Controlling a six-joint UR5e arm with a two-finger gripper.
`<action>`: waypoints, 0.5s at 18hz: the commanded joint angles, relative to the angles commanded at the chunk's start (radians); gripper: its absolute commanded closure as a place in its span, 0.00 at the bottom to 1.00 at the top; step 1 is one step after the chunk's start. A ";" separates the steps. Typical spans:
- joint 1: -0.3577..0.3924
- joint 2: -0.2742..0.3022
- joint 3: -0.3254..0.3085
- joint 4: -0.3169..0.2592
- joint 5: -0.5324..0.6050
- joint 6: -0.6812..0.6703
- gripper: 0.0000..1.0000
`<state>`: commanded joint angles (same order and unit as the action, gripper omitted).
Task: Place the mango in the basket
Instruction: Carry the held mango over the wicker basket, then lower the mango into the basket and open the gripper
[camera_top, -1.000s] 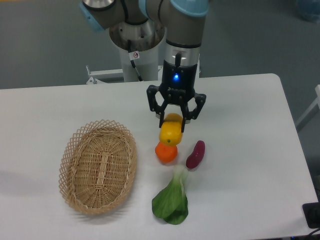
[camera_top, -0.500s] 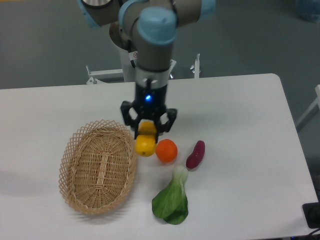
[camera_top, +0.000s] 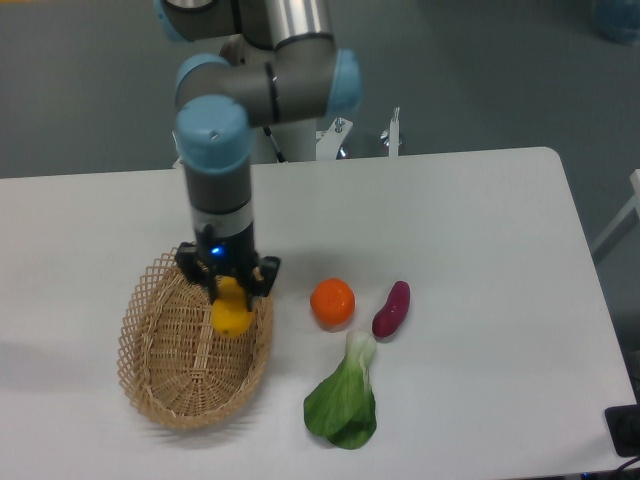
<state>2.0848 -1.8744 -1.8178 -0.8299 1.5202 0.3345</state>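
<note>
In the fixed camera's view the black two-finger gripper (camera_top: 229, 291) is clamped on the smooth oblong yellow mango (camera_top: 232, 315), which hangs over the right side of the large oval light-tan wicker basket (camera_top: 160, 385), just inside its lattice rim. To finish well, I judge the arm should shift slightly toward the basket's middle and descend before letting go, so the fruit neither clips the rim nor rolls out. The basket's left part lies open, while the round orange fruit (camera_top: 332, 301), purple sweet potato (camera_top: 391, 309) and green leafy vegetable (camera_top: 343, 398) sit well to the basket's right.
</note>
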 joint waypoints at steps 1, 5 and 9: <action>-0.015 -0.006 0.000 0.000 -0.002 -0.003 0.49; -0.055 -0.046 0.009 0.000 -0.002 -0.009 0.49; -0.077 -0.068 0.008 0.006 0.000 -0.008 0.49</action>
<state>2.0080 -1.9420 -1.8101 -0.8237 1.5202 0.3267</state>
